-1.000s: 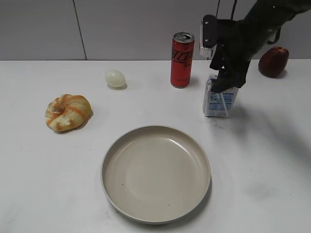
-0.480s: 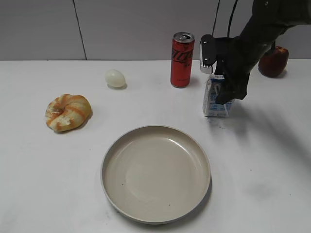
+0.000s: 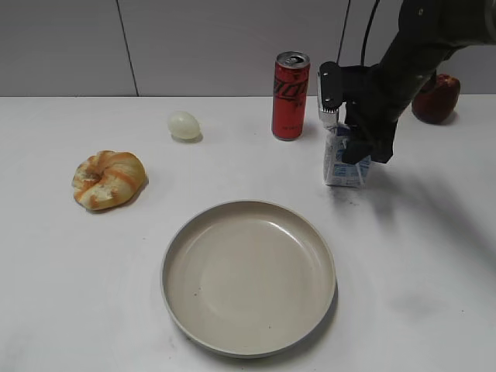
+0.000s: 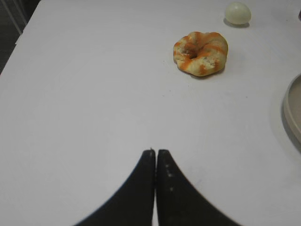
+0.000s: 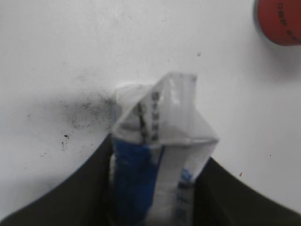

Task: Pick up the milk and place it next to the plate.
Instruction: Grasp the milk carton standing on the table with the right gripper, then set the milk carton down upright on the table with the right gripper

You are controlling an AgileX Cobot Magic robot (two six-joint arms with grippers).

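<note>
You see the milk [image 3: 343, 161] upright on the worktop [image 3: 70, 294], right of the can [image 3: 291, 95] and beyond the plate [image 3: 249, 276], well apart from its rim. Your right pincer [image 3: 358, 147] is clamped on the carton, a finger [image 5: 70, 188] on each side. Your left pincer [image 4: 156, 155] hangs over bare worktop, tips together, with the pastry [image 4: 201, 52] and egg [image 4: 237, 12] beyond it.

White table [image 3: 77, 294] across most of the frame, matte, evenly lit, soft shadows. Dark speckled smudges on its surface right of centre. Grey panelled wall [image 3: 194, 39] along the top, split by a thin dark vertical seam [image 3: 127, 46] at upper left. Darker strip of floor [image 4: 8, 28] at the left wrist view's upper left corner.
</note>
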